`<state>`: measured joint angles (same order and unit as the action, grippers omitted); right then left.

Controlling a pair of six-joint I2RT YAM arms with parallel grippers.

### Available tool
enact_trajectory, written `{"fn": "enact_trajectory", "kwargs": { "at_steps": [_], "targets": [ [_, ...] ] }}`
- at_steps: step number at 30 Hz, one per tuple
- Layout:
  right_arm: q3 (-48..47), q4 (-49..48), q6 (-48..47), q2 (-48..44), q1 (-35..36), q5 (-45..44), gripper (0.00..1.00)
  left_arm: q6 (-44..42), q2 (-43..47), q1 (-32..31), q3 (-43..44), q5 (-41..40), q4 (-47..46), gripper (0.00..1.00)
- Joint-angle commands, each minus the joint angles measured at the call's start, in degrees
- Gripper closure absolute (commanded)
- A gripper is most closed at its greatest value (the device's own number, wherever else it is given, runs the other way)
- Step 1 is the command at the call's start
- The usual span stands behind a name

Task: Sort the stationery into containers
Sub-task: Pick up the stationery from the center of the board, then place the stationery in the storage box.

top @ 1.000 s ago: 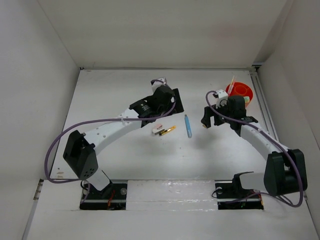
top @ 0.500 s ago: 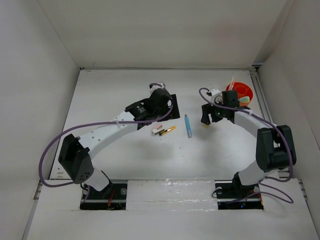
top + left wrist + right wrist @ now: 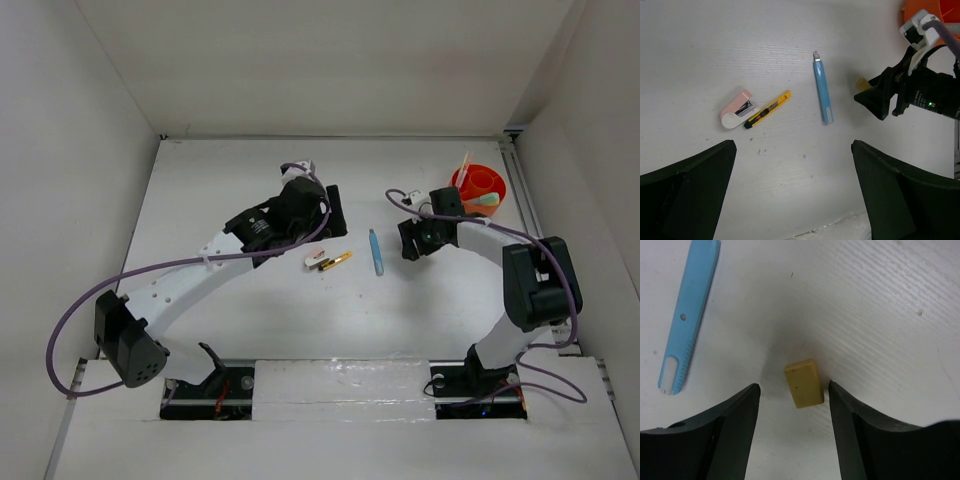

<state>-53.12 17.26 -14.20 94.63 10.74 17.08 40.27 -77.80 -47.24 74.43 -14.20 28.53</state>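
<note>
Tan cube [image 3: 804,382] sits inside spread right pincer [image 3: 792,388], unseen overhead

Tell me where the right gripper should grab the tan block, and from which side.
Its two long sides, from straight above: the tan block lies flat on the table, flanked by the open right gripper. It sits slightly skewed, so maybe twist the wrist.

Right gripper [image 3: 412,240] drops down close to the table, fingers now straddling the tan block [image 3: 804,382]. Left gripper [image 3: 331,211] backs off from the pen a bit.
</note>
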Motion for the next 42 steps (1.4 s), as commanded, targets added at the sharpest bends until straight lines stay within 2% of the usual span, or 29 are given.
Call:
{"fn": "enact_trajectory", "kwargs": {
  "at_steps": [1, 3, 7, 8, 9, 11, 14, 17, 21, 24, 27, 32, 36, 42],
  "targets": [
    [-2.16, 1.38, -0.75, 1.52, 1.38, -1.96, 0.37, -1.51, 1.07, -0.13, -1.48, -0.92, 0.65, 0.00],
    [-2.16, 1.38, -0.75, 1.52, 1.39, -1.96, 0.38, -1.51, 1.07, -0.13, -1.48, -0.39, 0.65, 0.00],
    [-2.69, 1.38, -0.75, 2.57, 1.39, -1.96, 0.49, -2.03, 1.68, -0.13, -2.01, -0.39, 0.12, 0.00],
    [-2.69, 1.38, -0.75, 2.58, 1.39, -1.96, 0.54, -2.04, 1.69, -0.13, -2.01, -0.39, 0.12, 0.00],
    [-3.30, 1.99, -0.75, 2.58, 1.39, -1.96, 0.65, -2.04, 1.69, -0.13, -2.01, -0.39, -0.40, 0.00],
    [-3.30, 1.99, -0.75, 2.58, 2.00, -2.49, 0.72, -2.04, 1.69, -0.13, -2.01, -0.39, -0.41, 0.00],
    [-3.30, 2.61, -0.75, 2.58, 2.61, -3.90, 0.91, -2.04, 1.69, -0.13, -2.53, -0.39, -0.41, 0.00],
    [-3.83, 3.22, 0.75, -0.84, 2.62, -7.06, 1.00, -2.04, 1.69, -0.13, -2.54, -0.39, -0.41, 0.00],
    [-5.76, 1.12, 2.77, -7.61, -1.15, -4.52, 1.00, -2.04, 1.69, -0.13, -2.02, -0.39, -0.41, 0.00],
    [-11.46, 1.72, 3.30, -8.94, -5.27, -1.36, 1.00, -2.04, 1.69, -0.13, -2.01, -0.39, -0.93, 0.00],
    [-20.86, 5.41, 2.77, -6.83, -7.66, -0.82, 1.00, -2.04, 1.69, -0.13, -2.54, -0.39, -0.94, 0.00],
    [-34.73, 5.94, 2.77, -0.96, -16.71, 5.76, 1.00, -2.57, 3.26, -0.13, -3.15, -0.39, -0.94, 0.00],
    [-40.46, 7.97, 2.77, 1.78, -20.76, 4.28, 1.00, -3.09, 4.32, -0.13, -3.68, -1.53, -0.94, 0.00],
    [-43.73, 9.81, 4.53, 4.51, -26.56, 1.64, 1.00, -3.62, 3.71, -0.13, -3.68, -0.93, -1.46, 0.00]
  ]
}}
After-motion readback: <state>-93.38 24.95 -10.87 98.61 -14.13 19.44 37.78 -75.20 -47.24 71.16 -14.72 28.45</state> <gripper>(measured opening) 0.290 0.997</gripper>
